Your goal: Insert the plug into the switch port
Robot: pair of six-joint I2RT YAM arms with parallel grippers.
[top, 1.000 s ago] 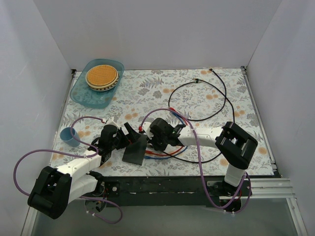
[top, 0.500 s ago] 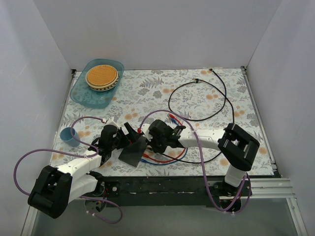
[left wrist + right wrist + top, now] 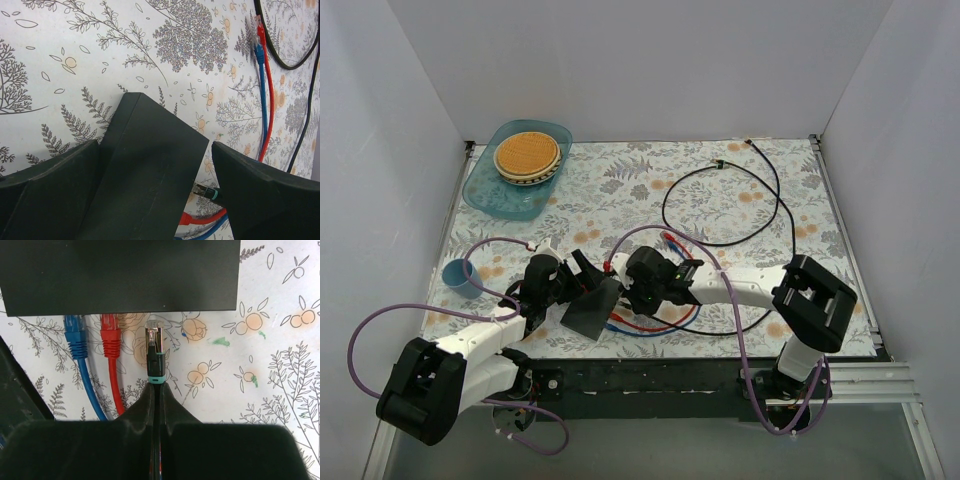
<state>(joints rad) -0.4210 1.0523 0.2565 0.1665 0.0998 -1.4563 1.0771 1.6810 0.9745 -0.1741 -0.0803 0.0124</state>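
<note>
The switch is a flat black box lying on the flowered table cover, and it fills the lower middle of the left wrist view. My left gripper is open and straddles it, one finger at its left side and the other apart on the right. My right gripper is shut on the black cable just behind the plug. The plug's clear tip points at the switch's socket side, a small gap short of it. A blue plug and a red plug sit in ports to its left.
The plug's black cable loops across the middle and back of the table. A blue dish holding a woven plate stands at the back left. A small blue cup is by the left edge. White walls enclose three sides.
The switch has turned a little on the table, and the red and blue cables shifted with it. My right arm's elbow has swung right. The left gripper has stayed around the switch.
</note>
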